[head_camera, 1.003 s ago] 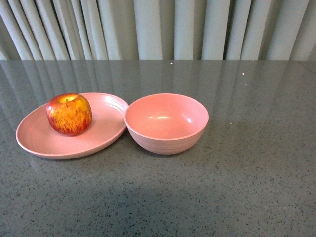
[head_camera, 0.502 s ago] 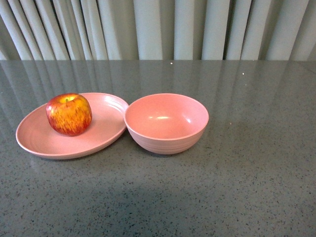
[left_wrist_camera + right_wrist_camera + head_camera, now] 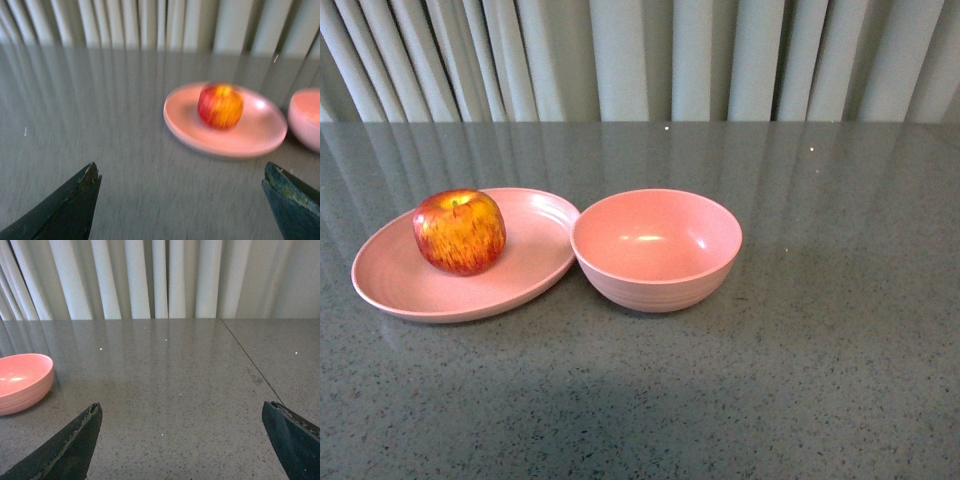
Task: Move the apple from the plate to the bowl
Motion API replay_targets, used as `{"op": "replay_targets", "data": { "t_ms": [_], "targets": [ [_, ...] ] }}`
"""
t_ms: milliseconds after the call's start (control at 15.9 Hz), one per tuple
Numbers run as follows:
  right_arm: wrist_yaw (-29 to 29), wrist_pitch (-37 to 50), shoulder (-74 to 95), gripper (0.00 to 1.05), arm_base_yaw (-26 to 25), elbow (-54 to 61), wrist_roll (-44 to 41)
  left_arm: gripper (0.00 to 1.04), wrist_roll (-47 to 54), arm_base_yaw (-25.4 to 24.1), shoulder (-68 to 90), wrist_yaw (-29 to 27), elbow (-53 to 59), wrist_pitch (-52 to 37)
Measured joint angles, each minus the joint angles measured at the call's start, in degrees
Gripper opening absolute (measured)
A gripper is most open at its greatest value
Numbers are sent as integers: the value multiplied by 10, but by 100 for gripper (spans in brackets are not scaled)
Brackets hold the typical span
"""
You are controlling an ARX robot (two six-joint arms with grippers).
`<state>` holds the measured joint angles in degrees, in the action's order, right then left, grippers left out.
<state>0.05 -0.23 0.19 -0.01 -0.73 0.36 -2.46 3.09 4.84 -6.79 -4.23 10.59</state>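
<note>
Left gripper [image 3: 182,197]: jaws spread wide, empty, well short of the round red-yellow apple [image 3: 460,232], which sits on the shallow pink oval plate [image 3: 440,303]. Right gripper [image 3: 182,437]: spread, empty. Deep pink ridged bowl [image 3: 655,290], just beside plate, holds nothing. Task not begun; grasp, lift & drop all left.

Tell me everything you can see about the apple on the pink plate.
The apple is round, red with yellow-orange streaks and a yellow patch around its short stem, with slightly glossy skin. It looks whole. It sits upright, stem up, roughly in the middle of the shallow pink plate. Only the plate touches it. The pink bowl stands to its right, apart from it.
</note>
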Motion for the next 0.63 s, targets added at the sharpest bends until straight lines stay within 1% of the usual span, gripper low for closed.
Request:
{"op": "replay_targets", "data": {
  "t_ms": [63,125,251,314,376,564,627],
  "targets": [
    [-1,0,0,98,0,0,0,98,-8,20,56,-49,-32,53],
    [-1,0,0,98,0,0,0,98,-13,24,82,-74,-40,64],
    [-1,0,0,98,0,0,0,98,-17,41,92,-89,-52,42],
    [-1,0,0,98,0,0,0,98,-15,52,118,-84,-68,10],
    [-1,0,0,98,0,0,0,98,-2,61,166,-68,-85,-34],
    [-1,0,0,98,0,0,0,98,30,65,297,-18,-140,-138],
    [-1,0,0,98,0,0,0,98,40,63,370,7,-178,-180]
  ]
}}
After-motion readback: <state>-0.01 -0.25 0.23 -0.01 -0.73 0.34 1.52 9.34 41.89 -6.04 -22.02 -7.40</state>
